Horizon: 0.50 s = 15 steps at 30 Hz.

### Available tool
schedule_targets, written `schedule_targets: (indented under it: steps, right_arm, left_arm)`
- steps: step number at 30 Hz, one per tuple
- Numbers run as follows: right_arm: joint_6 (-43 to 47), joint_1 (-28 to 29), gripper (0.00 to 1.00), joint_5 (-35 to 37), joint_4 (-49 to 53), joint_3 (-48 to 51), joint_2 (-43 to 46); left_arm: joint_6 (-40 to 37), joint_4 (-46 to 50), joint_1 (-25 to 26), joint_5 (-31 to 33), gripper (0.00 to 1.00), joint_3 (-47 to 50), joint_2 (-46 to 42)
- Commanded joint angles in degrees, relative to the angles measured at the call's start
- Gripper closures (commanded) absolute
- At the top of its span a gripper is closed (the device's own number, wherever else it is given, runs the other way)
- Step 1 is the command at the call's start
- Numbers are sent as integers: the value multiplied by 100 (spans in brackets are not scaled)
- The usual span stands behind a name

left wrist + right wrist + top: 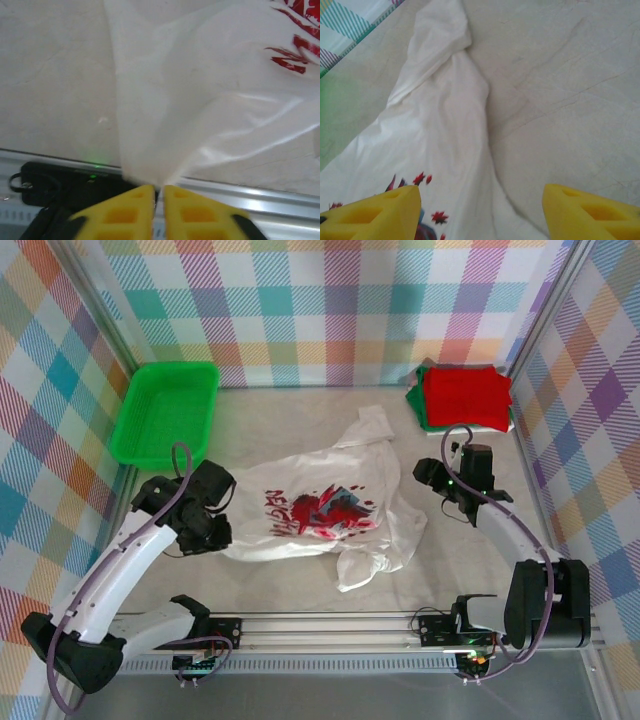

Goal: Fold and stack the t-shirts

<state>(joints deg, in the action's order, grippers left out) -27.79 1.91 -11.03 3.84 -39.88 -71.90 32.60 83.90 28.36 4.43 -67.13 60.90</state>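
White tee (320, 520) lies crumpled at table centre. Left gripper (158, 192) is clenched on its left edge. Right gripper (481, 192) is released above its right side. Risk: a one-sided pull likely slips the thin pinch or bunches the cloth. Tray (130, 415), far left, holds nothing. Folded tees (465, 395) sit far right.

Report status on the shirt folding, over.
Left gripper shut on white t-shirt edge. Right gripper open over its right edge. Shirt rumpled, unfolded; red and green t-shirts stacked back right. Green tray back left, out of the way.
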Motion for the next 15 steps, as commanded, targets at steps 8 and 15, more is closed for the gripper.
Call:
schedule_targets:
  steps: [8,15]
  right_arm:
    - [661,347,36,-90,558,-1115,-727]
    - [1022,896,44,100,2217,-3631,-2967]
  left_arm:
    - [-938,-1515,-630,237,65,-867,935]
    - [-921,-4343,-1468,-8,67,-221,2887]
